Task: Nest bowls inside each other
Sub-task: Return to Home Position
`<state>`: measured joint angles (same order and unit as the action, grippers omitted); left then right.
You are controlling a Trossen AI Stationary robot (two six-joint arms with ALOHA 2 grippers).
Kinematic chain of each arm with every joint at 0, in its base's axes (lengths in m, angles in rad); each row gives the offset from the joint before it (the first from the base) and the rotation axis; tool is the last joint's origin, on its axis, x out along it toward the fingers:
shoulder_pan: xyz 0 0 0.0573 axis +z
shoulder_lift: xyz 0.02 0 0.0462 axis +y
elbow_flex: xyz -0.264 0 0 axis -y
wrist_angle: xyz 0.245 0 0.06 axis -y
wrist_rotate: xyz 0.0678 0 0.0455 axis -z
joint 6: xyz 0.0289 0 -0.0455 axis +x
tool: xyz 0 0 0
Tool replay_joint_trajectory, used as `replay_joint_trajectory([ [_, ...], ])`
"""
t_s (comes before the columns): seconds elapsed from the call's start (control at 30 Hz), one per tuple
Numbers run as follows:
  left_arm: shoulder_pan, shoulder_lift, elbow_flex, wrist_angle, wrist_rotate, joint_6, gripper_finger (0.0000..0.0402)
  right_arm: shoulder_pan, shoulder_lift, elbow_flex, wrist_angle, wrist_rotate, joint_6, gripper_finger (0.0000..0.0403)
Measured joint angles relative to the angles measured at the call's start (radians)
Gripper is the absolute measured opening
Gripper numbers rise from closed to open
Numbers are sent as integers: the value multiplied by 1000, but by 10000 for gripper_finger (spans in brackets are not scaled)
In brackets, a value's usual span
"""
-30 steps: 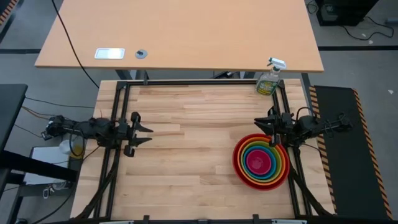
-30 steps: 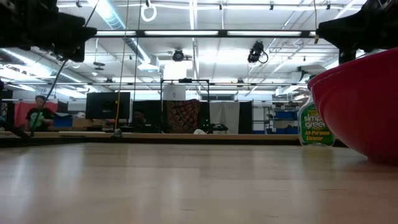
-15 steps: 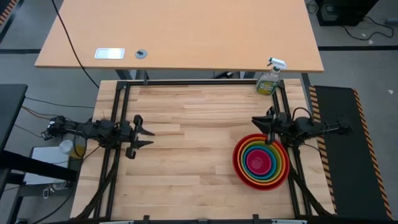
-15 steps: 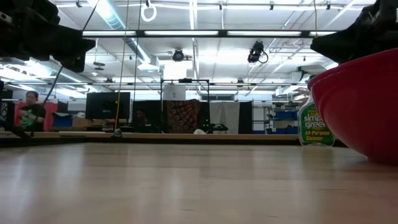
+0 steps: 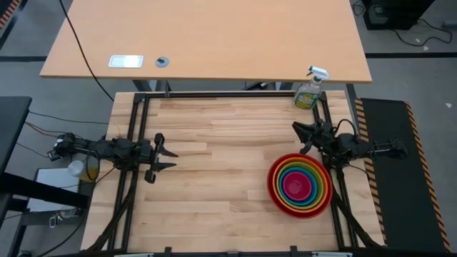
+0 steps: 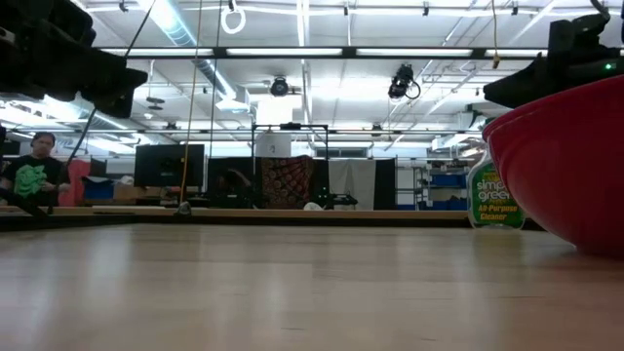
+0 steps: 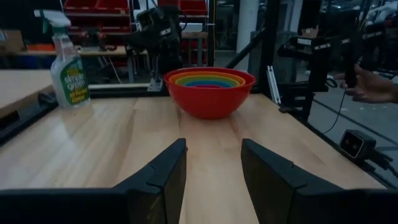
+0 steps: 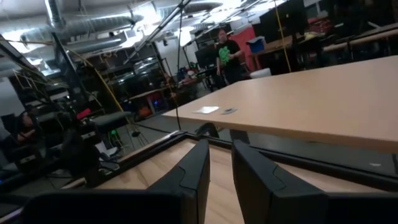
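Observation:
The bowls (image 5: 300, 184) stand nested in one stack on the wooden table's right side: red outermost, then orange, lime green and blue, with magenta pink in the middle. The red bowl's base rests on the table (image 7: 209, 93). In the low view its wall (image 6: 565, 166) fills the right edge. My left gripper (image 5: 170, 157) hovers open at the table's left edge, pointing level toward the stack, with nothing between its fingers (image 7: 213, 146). My right gripper (image 5: 300, 137) hovers just beyond the stack's far side. It points toward the far left, and the narrow gap between its fingers holds nothing (image 8: 220, 144).
A green spray bottle (image 5: 309, 91) stands at the far right corner. Black frame rails (image 5: 136, 128) run along the table's edges. A light desk (image 5: 207, 36) lies beyond the far edge. A person's hand (image 7: 373, 84) shows off the table's near side. Bare wood (image 5: 221, 164) spans the middle.
My right gripper has swung from pointing toward the table's left edge to pointing toward the far left, rolling at the wrist and drawing slightly away from the stack. The bowls have stayed where they were.

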<state>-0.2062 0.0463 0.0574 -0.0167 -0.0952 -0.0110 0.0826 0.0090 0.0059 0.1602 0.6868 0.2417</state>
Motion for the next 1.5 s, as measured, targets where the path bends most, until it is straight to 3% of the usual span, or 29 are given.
replay_joint_trajectory([
  [0.33,0,-1,0,-26,-16,-92,155,0,0,0,3,-6,25,77],
  [1.5,0,-1,0,-32,-15,-91,155,0,0,0,3,-7,25,77],
])
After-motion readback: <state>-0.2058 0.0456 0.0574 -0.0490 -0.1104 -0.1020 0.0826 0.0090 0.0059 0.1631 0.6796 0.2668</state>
